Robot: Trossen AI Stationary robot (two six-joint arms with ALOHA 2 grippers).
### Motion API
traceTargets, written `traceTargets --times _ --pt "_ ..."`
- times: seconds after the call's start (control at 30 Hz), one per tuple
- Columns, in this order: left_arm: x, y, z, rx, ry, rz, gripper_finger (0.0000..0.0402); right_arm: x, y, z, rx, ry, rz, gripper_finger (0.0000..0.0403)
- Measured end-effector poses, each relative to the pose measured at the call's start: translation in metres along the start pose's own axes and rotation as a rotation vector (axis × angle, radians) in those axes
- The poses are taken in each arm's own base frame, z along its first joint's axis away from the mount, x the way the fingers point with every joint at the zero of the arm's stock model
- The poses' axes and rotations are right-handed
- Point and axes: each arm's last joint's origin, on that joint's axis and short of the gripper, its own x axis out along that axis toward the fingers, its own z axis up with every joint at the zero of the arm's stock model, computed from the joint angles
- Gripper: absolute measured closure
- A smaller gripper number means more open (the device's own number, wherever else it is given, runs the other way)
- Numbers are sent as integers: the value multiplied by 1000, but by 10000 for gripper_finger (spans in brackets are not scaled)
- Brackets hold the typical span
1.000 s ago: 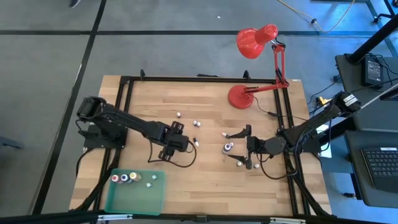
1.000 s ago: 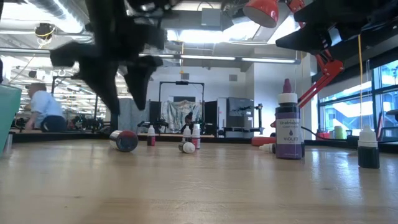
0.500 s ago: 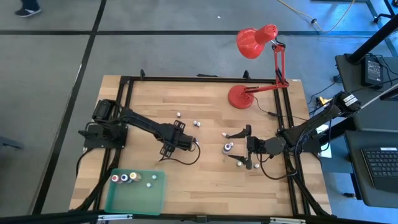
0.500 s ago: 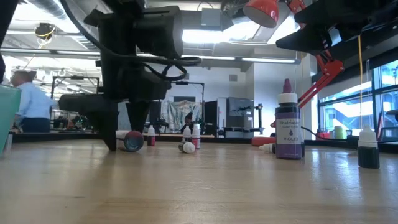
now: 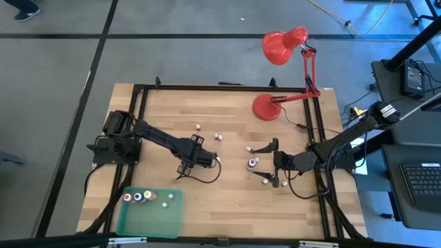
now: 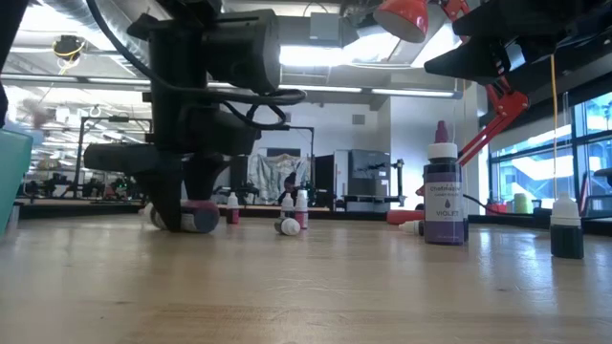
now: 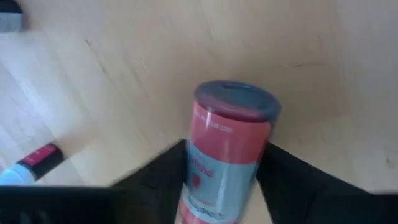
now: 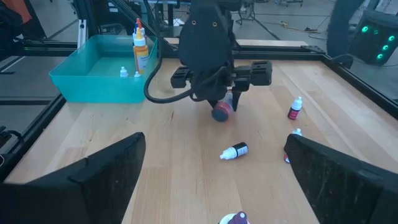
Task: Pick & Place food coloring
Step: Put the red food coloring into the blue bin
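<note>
A red-labelled food coloring bottle point(image 7: 227, 155) with a dark end lies on its side near the table's middle. My left gripper point(image 5: 212, 160) is down on it, steeply tipped, with a finger on each side. My right gripper point(image 5: 270, 165) hangs open at the right. An upright violet bottle point(image 6: 442, 201) stands in front of it, untouched. More small bottles lie loose on the wood point(image 5: 217, 136) point(image 5: 264, 181) point(image 8: 235, 151). Several others stand in the green tray point(image 5: 149, 210) at the near left. My left gripper pinches the red bottle's labelled body point(image 7: 199, 171) between its two fingers, one on each long side. The fingers come from above, pointing steeply down. The bottle lies on its side on the table point(image 6: 198, 221).
A red desk lamp point(image 5: 279, 76) stands at the far right, its base on the table. A black frame rail point(image 5: 141, 103) runs around the tabletop. Bare wood lies between the tray and the right arm.
My left gripper has dropped to the table onto the lying red bottle and tipped more steeply down. Its fingers have then closed in against the bottle's sides. The bottle has stayed lying on the table.
</note>
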Motion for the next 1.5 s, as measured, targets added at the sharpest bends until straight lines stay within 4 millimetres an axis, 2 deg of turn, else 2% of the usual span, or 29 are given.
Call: traceTargets --times 0.2,0.33,0.47,0.6,0.8,0.9,1.03,1.13,1.33,1.5 --pt "-4 -8 2 -57 -18 2 268 0 0 0 0 0 0 13" --pt "-17 -15 6 -61 -69 -52 274 0 0 0 0 0 0 13" --pt "-53 -14 11 -66 -206 -87 274 0 0 0 4 0 0 13" --pt "-91 -12 9 -90 -384 -81 274 0 0 0 4 -1 0 13" --pt "-154 -12 -4 -102 -777 -105 274 0 0 2 13 -16 2 13" --pt "-171 -18 -12 -53 -1004 -102 273 0 1 5 30 -45 6 13" --pt "-172 -29 -20 4 -1281 -76 271 1 2 11 53 -106 14 13" --pt "-166 -36 -25 40 -1464 -13 270 5 5 14 23 -165 23 13" --pt "-150 -41 -35 17 -1692 69 270 24 17 12 -68 -328 13 13" --pt "-142 -47 -42 77 -1842 19 269 38 25 10 -78 -499 -7 13"
